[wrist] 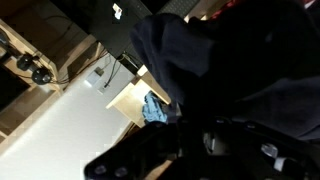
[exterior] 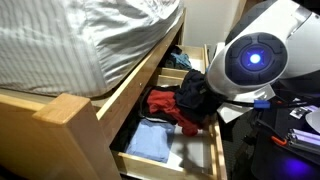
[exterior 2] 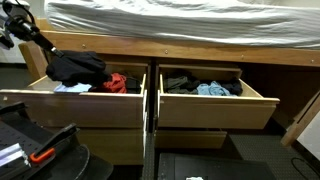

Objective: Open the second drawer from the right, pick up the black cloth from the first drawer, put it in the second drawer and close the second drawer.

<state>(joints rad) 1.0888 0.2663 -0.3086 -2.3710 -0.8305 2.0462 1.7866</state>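
My claw [exterior 2: 45, 49] reaches in from the upper corner of an exterior view and meets the top edge of the crumpled black cloth [exterior 2: 78, 67]. The cloth is heaped above the rim of the open light-wood drawer [exterior 2: 75, 108] nearer that picture's left edge, and it bulges higher than anything else inside. In the wrist view the black cloth [wrist: 215, 60] fills most of the picture right in front of me. My fingers are dark against dark there, but the claw is pinching the fabric, not only lying against it.

In the same drawer a crumpled red garment [exterior 2: 118, 82] lies just beside the black cloth, and a folded light-blue fabric [exterior 2: 70, 89] shows beneath it. A crumpled blue garment [wrist: 155, 108] also peeks out past the cloth in the wrist view. From the side, the black cloth [exterior: 195, 98] sits against the red garment [exterior: 162, 100], with the light-blue fabric [exterior: 150, 142] toward the drawer's front.

A second open wooden drawer [exterior 2: 215, 108] stands just beside the first and holds dark and grey-blue clothes [exterior 2: 205, 88]. Both drawers are pulled out from under the wooden bed frame [exterior 2: 200, 52], which carries striped grey-and-white bedding [exterior: 70, 40]. My round white joint with its glowing blue ring [exterior: 250, 60] hangs close over the drawer.
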